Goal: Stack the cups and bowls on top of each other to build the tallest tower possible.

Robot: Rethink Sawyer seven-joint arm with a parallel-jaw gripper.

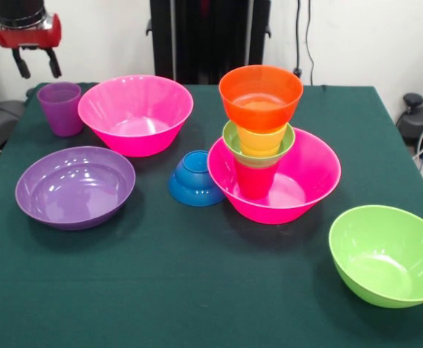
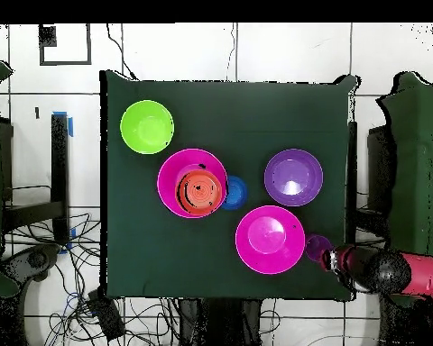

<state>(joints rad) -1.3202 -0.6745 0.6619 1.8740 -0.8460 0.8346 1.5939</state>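
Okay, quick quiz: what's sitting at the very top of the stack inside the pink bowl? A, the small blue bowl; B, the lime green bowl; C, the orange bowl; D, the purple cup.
C: the orange bowl tops the stack, above the yellow-orange cup, small green bowl and red cup standing in the pink bowl.

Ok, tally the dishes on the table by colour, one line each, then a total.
Pink: 2, a bowl and the bowl holding the stack
Purple: 2, a bowl and a cup
Green: 2, a large bowl and a small bowl
Blue: 1, a tipped bowl
Orange: 1, the top bowl
Yellow-orange: 1, a cup
Red: 1, a cup
Total: 10
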